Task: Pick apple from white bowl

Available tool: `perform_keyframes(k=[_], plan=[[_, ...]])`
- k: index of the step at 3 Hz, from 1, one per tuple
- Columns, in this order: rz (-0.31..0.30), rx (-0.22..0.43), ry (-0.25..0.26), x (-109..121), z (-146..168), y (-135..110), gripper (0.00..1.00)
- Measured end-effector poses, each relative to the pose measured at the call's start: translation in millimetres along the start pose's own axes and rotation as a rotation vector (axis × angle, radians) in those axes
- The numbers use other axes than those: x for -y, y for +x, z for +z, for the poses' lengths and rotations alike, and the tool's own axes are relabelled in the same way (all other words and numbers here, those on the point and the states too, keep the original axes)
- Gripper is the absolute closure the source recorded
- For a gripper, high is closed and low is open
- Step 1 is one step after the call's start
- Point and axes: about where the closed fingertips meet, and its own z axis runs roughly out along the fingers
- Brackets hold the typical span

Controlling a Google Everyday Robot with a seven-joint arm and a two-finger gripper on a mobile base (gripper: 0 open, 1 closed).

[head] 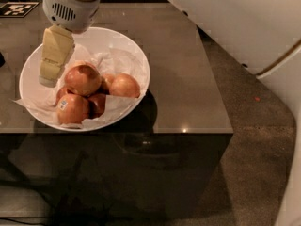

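Note:
The white bowl (136, 55), lined with crumpled white paper, stands on the left of a dark table and holds several apples. The apple (83, 79), large, shiny and reddish with no sticker, sits on top of the pile. My gripper (51, 67) reaches down from the top left into the left side of the bowl. Its tip is just left of the apple, very close to it, and I cannot tell whether it touches. It holds nothing that I can see.
A paler orange-yellow apple (124, 85) lies to the right of the top one. An apple with a sticker (71, 108) is at the bowl's front left. The dark table (188, 79) ends at a front edge below the bowl. A white body (244, 22) fills the upper right. A marker tag (16, 8) lies at the far left.

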Motion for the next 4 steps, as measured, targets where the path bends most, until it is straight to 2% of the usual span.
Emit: perform_keyframes(k=[1, 2, 3, 4], plan=[[0.020, -0.022, 0.014, -3, -1, 4, 0.00], [0.107, -0.078, 0.036, -17, -8, 25, 0.00], [0.182, -0.112, 0.033, -25, -4, 36, 0.00], [0.206, -0.119, 0.033, -27, -3, 38, 0.00]])
